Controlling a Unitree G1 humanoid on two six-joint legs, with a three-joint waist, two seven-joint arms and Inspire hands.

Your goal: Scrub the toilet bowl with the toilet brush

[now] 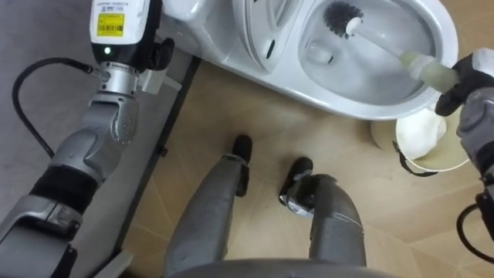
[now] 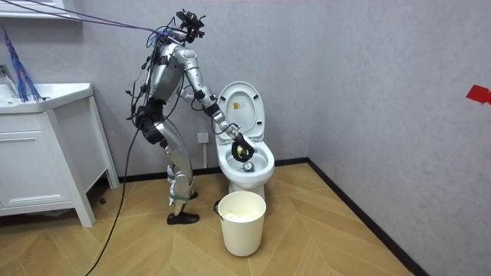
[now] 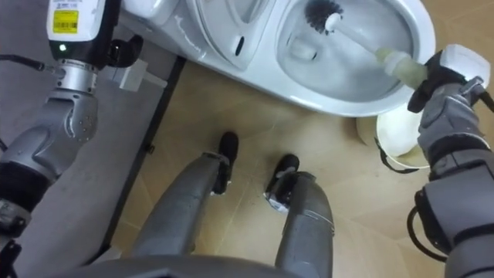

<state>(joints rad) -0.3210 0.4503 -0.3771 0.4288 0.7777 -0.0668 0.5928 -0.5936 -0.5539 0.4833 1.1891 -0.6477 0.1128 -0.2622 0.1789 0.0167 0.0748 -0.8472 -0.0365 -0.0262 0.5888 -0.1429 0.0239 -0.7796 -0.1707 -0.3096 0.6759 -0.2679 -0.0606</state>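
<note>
Since my right hand (image 3: 448,93) has fingers curled round the white plastic toilet brush (image 1: 382,42), its black bristles (image 1: 342,17) low inside the white ceramic toilet bowl (image 1: 324,96), I should scrub slow circles under the rim; left hand (image 1: 116,31) beside the toilet, grasp indiscernible.

No legible text — yellow label (image 1: 110,23) on the robot's left forearm bears dark print too small to read; red patch (image 2: 478,93) on wall (image 2: 383,77) shows none.

The toilet (image 1: 347,104) loses its far rim at the top edge. Beside it, the right hand (image 1: 467,77) hides the brush (image 1: 343,17) handle's end and part of the bucket (image 1: 421,133).
</note>
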